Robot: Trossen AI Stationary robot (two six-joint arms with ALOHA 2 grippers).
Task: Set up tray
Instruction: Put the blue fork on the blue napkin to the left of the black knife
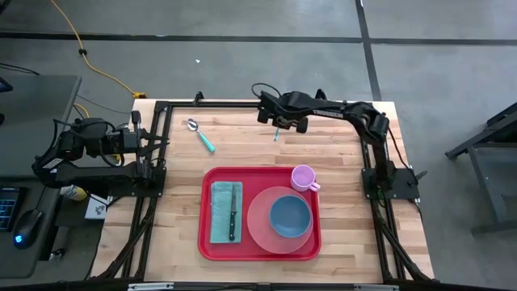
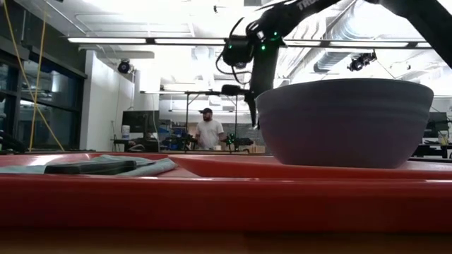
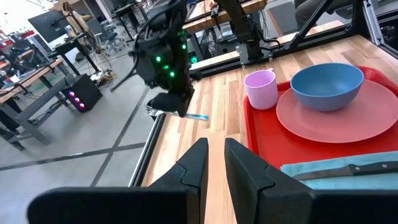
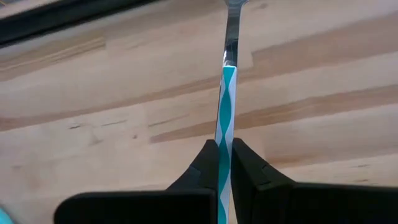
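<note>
Hardly any writing can be read; in the low view a few white letters, cut off at the picture's top edge, stand on the dark robot arm, too partial to make out as a word; nothing else carries a readable label, brand or number.

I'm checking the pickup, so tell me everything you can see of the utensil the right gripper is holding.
The utensil has a teal and white striped handle, plastic by the look of it, and a shiny metal neck; its head runs out of the wrist view, so fork or spoon cannot be told. The right gripper is shut on the handle and holds it above the bare wooden table, behind the red tray. Nothing else touches it.
</note>
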